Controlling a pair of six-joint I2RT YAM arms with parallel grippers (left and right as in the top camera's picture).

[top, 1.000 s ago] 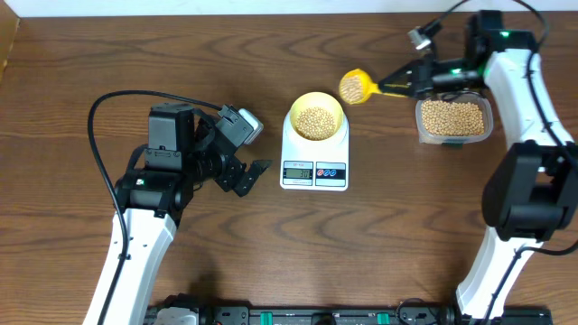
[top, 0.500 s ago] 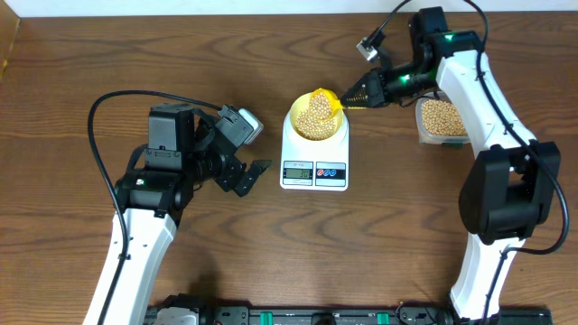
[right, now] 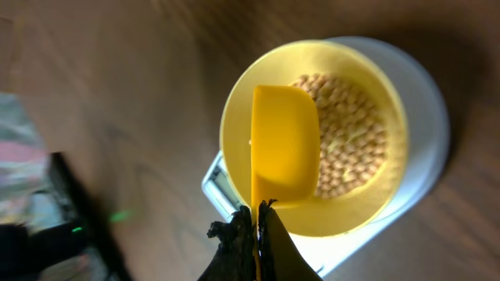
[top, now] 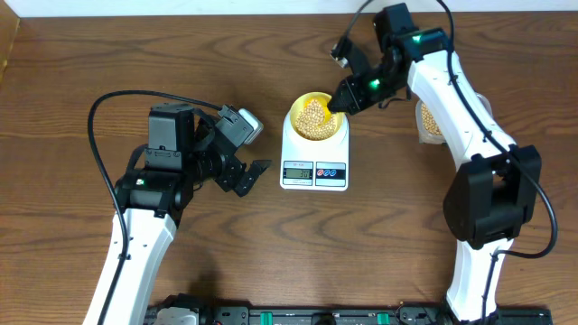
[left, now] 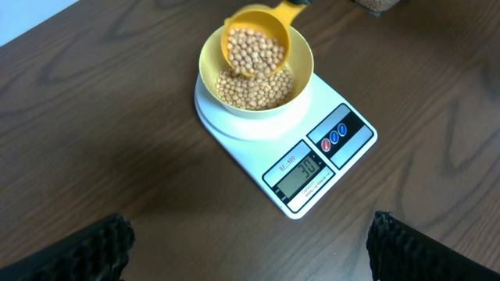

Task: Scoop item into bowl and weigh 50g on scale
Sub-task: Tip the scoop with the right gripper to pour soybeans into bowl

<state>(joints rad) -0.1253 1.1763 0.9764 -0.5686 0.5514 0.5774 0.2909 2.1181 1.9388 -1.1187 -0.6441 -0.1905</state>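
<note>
The pale-yellow bowl stands on the white scale and holds tan beans. My right gripper is shut on the handle of a yellow scoop, which hangs tilted over the bowl's right side. In the left wrist view the scoop carries beans above the bowl, and the scale's display reads 30. The right wrist view shows the scoop's underside over the bowl, gripper clamped on the handle. My left gripper stands open left of the scale, fingers wide apart.
A clear tub of beans sits right of the scale, mostly hidden behind my right arm. The left arm's cable loops over the table at the left. Bare wood lies in front of the scale.
The right gripper has carried the scoop leftwards from beside the tub to over the bowl and tilted it. The left arm has not moved.
</note>
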